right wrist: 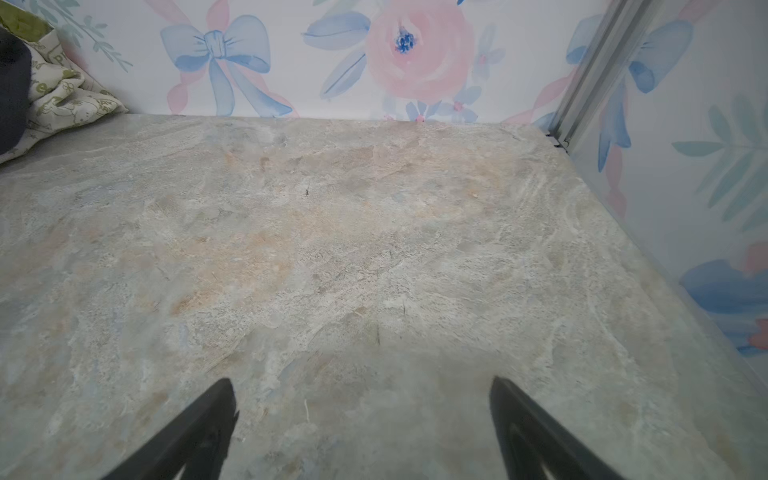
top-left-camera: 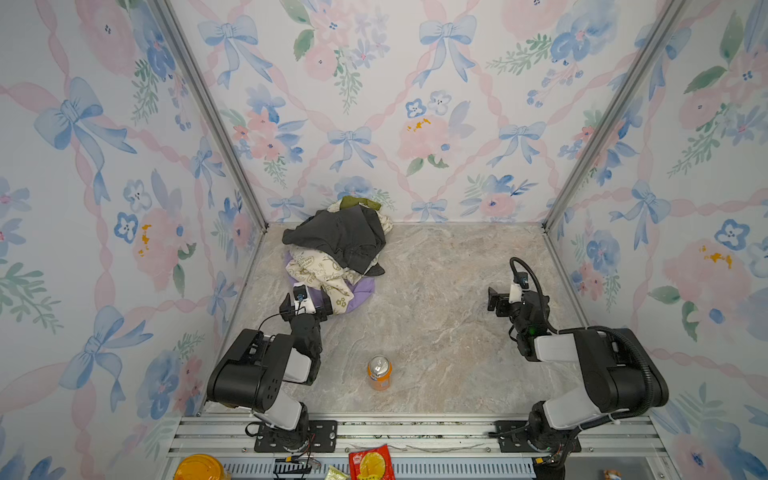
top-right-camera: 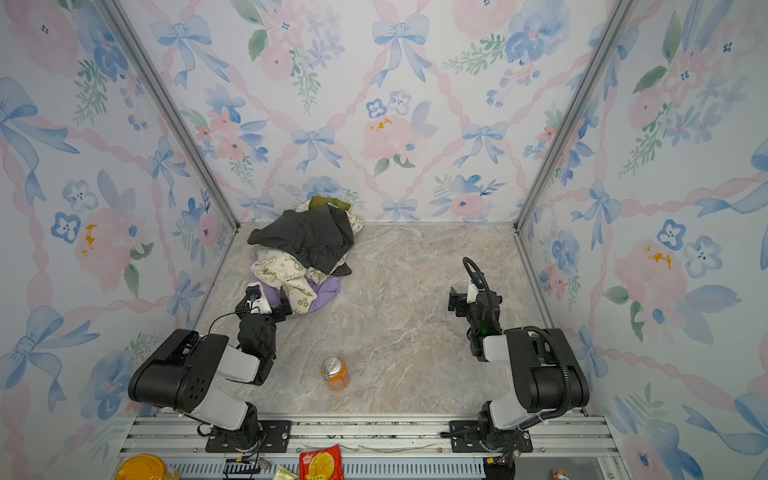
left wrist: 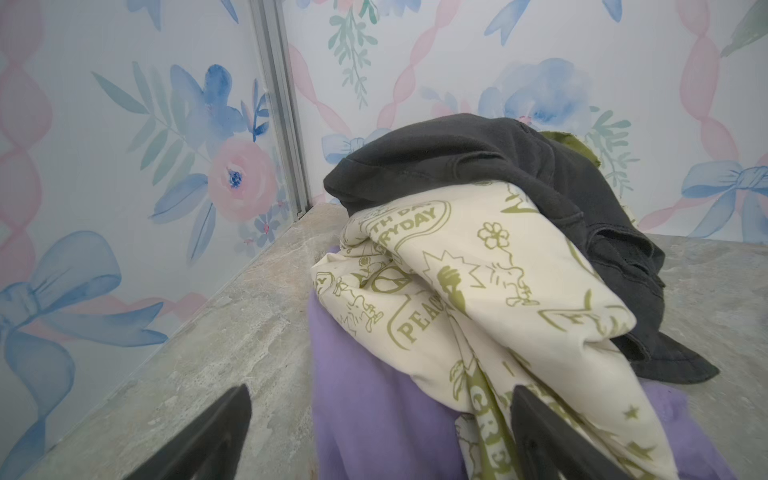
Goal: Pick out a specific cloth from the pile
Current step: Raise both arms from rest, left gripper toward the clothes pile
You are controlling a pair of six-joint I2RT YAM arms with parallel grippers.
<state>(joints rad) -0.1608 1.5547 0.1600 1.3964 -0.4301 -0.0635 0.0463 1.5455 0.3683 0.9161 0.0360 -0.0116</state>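
Note:
The pile lies at the back left of the marbled table: a dark grey garment on top, a cream cloth with green prints under it, an olive piece behind. The cloth, plain lavender, pokes out at the pile's near edge beneath the cream one. My left gripper is open at that edge, its jaws either side of the lavender fold and not closed on it. My right gripper is open over bare table, far to the right. A corner of the pile shows in the right wrist view.
An orange drink can stands upright near the front middle of the table. Floral walls close in the left, back and right sides. Beyond the front rail lie a red snack packet and a yellow lid.

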